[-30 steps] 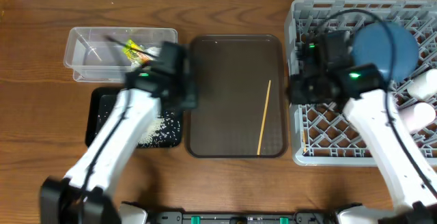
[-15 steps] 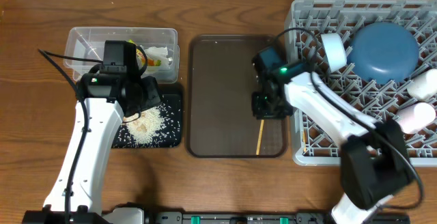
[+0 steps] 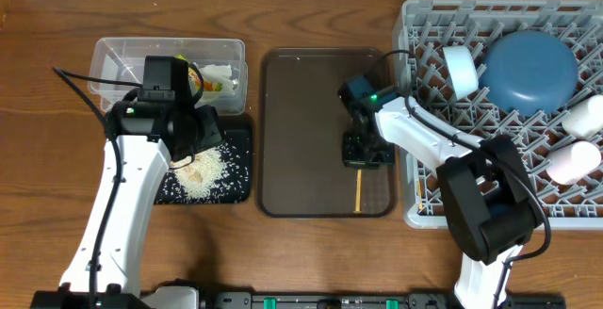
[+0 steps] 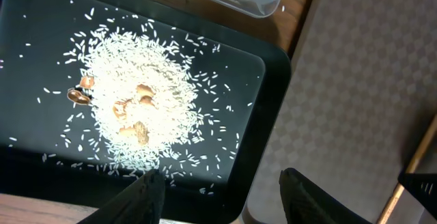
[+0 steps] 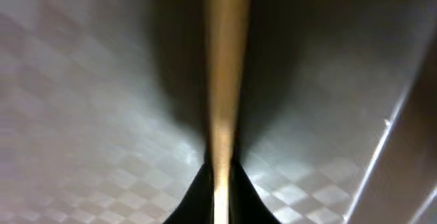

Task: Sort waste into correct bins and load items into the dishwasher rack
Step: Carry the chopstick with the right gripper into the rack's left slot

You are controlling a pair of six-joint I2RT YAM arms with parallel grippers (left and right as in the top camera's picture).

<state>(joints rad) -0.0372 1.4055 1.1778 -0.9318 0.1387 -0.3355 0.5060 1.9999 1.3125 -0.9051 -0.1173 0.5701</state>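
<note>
On the brown tray (image 3: 301,130) lies one wooden chopstick (image 3: 358,193); my right gripper (image 3: 363,151) is shut on its upper part. The right wrist view shows the chopstick (image 5: 222,80) pinched between the two fingers of the gripper (image 5: 220,183). My left gripper (image 3: 186,144) hangs open over the black tray (image 3: 141,139), which holds the pile of rice scraps (image 3: 203,172). In the left wrist view the gripper (image 4: 222,191) has nothing between its fingers, above the tray's near right corner (image 4: 270,149). The clear tub (image 3: 118,64) holds the yellow-green wrapper (image 3: 193,78) and white tissue (image 3: 219,72).
The grey dishwasher rack (image 3: 424,191) at the right holds a dark-blue plate (image 3: 528,69), a white round item (image 3: 459,69), a cream cup (image 3: 589,116) and a pink cup (image 3: 575,163). Its left wall stands close beside my right gripper.
The right arm came from the rack to the brown tray and shut on the chopstick. The left arm moved left over the black tray and opened.
</note>
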